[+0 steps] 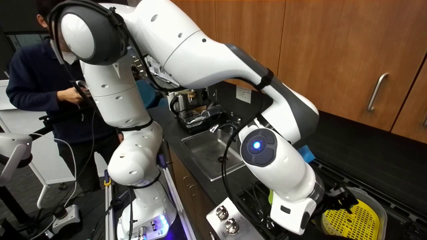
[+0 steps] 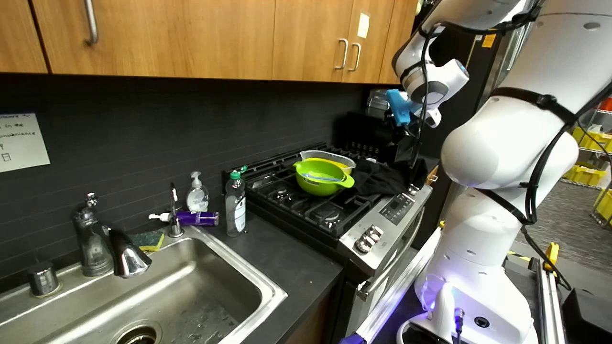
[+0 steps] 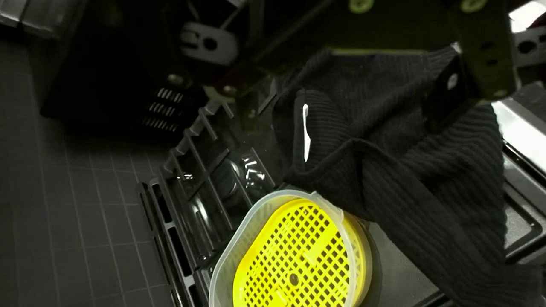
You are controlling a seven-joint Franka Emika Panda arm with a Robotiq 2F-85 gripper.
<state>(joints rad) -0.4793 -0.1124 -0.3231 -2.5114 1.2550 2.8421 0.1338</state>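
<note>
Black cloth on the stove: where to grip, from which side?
I'd pinch the black cloth at its middle fold, coming down from above: it lies crumpled, that fold seems to stand up, and the clear tub crowds one side.

In the wrist view the black gripper [image 3: 339,108] kinda blocks the black ribbed cloth [image 3: 405,170], plus the bottom edge chops off the clear plastic tub [image 3: 230,251] and yellow perforated basket [image 3: 296,253].

In an exterior view we see a sink [image 2: 191,294] at lower left, a purple bottle [image 2: 198,219] left of centre, cabinets [image 2: 191,38] up top.
</note>
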